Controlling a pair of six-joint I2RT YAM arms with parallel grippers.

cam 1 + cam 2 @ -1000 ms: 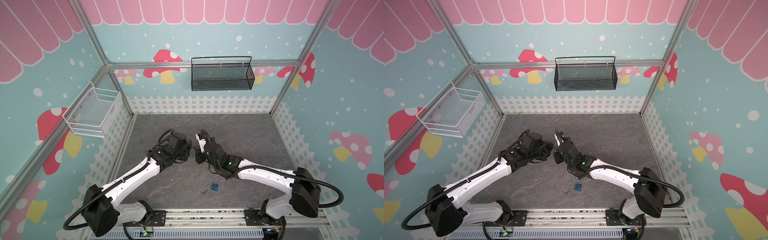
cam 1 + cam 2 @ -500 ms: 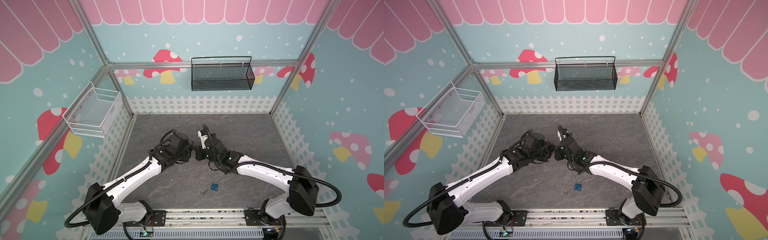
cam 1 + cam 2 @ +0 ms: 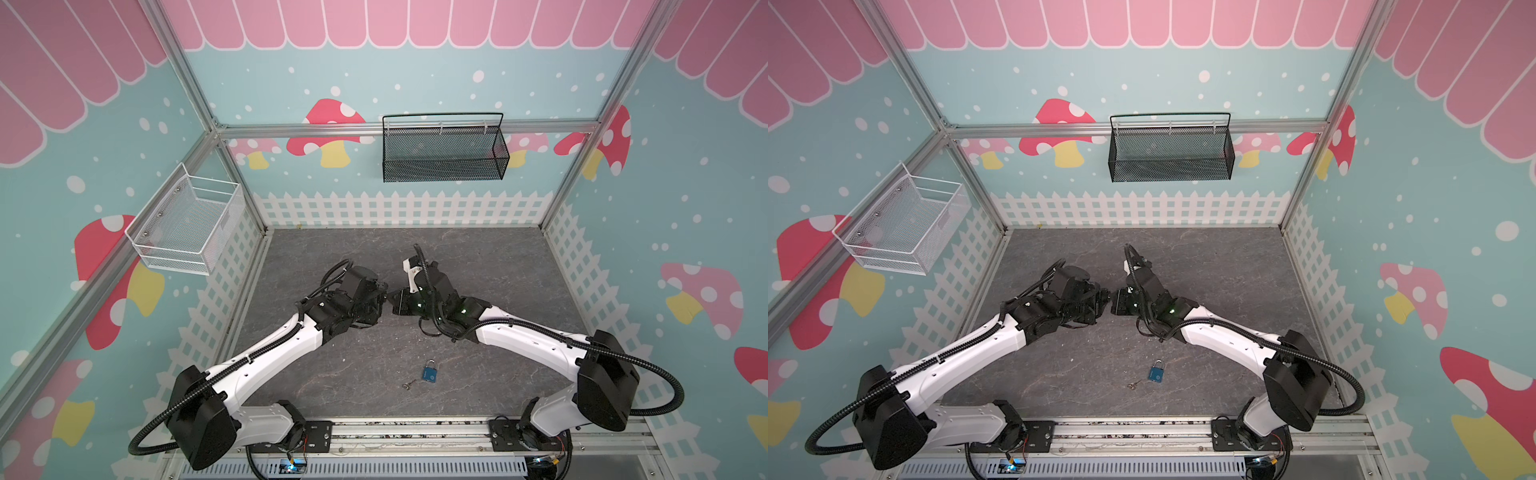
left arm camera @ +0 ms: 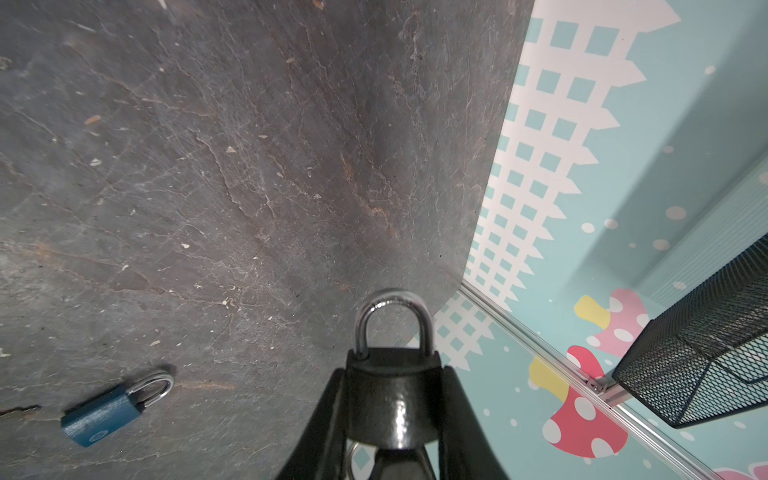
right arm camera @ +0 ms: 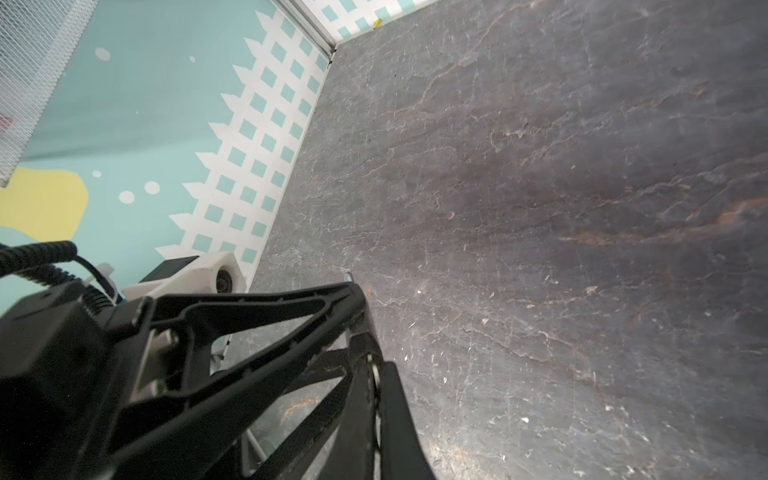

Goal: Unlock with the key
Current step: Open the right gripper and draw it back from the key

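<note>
Left end effector (image 4: 392,376): partly open, clamped on the body of the black lock (image 4: 390,419), with the shackle pointing away from the wrist.
Right end effector (image 5: 376,357): fully closed, pinching the thin silver key (image 5: 376,386).
Meeting point: in both top views the two tips face each other, nearly touching, over the middle of the surface (image 3: 478,257).
Blue lock (image 3: 430,372): lies flat on the near surface, with a loose key (image 3: 409,385) just to its left.

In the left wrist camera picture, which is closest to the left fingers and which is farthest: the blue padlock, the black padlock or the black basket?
1. Black padlock: gripped right between the left fingers.
2. Blue padlock: lying on the gray floor below.
3. Black basket: up on the wall, past the floor's edge.
</note>
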